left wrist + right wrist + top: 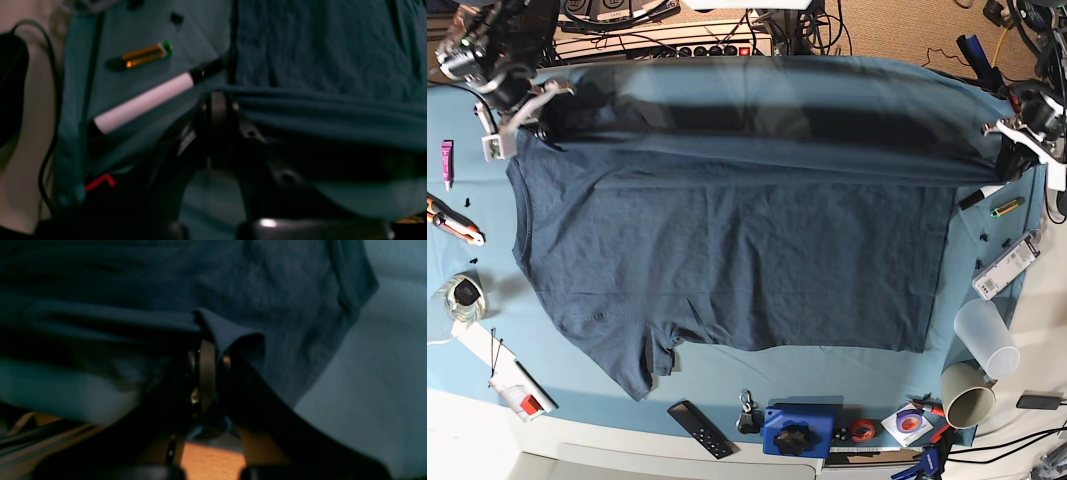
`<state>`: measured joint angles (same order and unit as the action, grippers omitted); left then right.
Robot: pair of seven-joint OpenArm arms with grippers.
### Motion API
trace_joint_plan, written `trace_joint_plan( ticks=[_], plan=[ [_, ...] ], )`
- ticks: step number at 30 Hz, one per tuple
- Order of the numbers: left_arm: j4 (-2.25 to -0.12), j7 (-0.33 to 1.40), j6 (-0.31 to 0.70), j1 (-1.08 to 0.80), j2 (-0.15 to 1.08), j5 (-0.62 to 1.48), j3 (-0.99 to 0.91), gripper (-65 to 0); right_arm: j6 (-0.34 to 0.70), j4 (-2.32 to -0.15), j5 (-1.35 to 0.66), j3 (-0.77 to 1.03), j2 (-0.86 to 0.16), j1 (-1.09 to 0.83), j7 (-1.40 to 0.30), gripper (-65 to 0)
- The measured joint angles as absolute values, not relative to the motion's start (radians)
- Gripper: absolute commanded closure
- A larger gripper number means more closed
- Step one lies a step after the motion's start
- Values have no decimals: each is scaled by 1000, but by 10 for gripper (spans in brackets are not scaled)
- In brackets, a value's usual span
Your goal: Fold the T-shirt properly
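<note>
**Both grippers pinching the far edge of the T-shirt**

You are looking at the T-shirt (pixel 737 260) lying spread over the teal table cloth (pixel 827 375), collar side toward the base view's left and hem toward its right. Its far long edge is being lifted off the cloth and is stretching as a taut band between your two arms.

Your left gripper (pixel 218 100) is clamping the shirt's edge at the hem-side corner, jaws closed on a bunched fold of fabric. Just beside it, a white marker (pixel 146 100) and a gold battery with a green tip (pixel 146 55) are lying on the cloth.

Your right gripper (pixel 206 350) has its jaws closed on the shirt's edge at the shoulder-side corner, with a small flap of fabric curling over the fingertips.

Near the hem end, two cups (pixel 977 365) are lying tipped on the table's edge. A blue block (pixel 797 430) and a black remote (pixel 699 428) are sitting along the near edge, apart from the shirt.
</note>
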<state>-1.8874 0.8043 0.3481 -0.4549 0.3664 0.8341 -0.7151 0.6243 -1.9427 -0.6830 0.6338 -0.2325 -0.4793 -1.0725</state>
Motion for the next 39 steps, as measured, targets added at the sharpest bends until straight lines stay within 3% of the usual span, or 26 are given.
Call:
trace_joint_plan(
  ticks=[8,13,23,33,36,37,39],
  plan=[
    [-1867,805,346,-442,370,813,-653,0,576,-1943,-575,609,-232,-460,-1052,0],
    [-1875,902,337,-450,374,812,-661,0,606,-1943,-735,706,-272,-495,-1162,0],
    [-1937,904,326,-585,378,805,-671,0,702,-1945,-934,922,-302,-644,-1255,0],
    [-1940,891,329,-596,351,865,-671,0,700,-1945,-942,926,-301,-654,-1248,0],
    [-1940,891,374,-603,320,932,-671,0,700,-1945,-942,926,-300,-654,-1245,0],
    [-1940,890,399,-603,304,959,-671,-39,700,-1945,-942,926,-301,-654,-1245,0],
    [-1942,884,453,-603,273,1001,-671,-178,700,-1945,-942,926,-301,-654,-1245,0]
  ],
)
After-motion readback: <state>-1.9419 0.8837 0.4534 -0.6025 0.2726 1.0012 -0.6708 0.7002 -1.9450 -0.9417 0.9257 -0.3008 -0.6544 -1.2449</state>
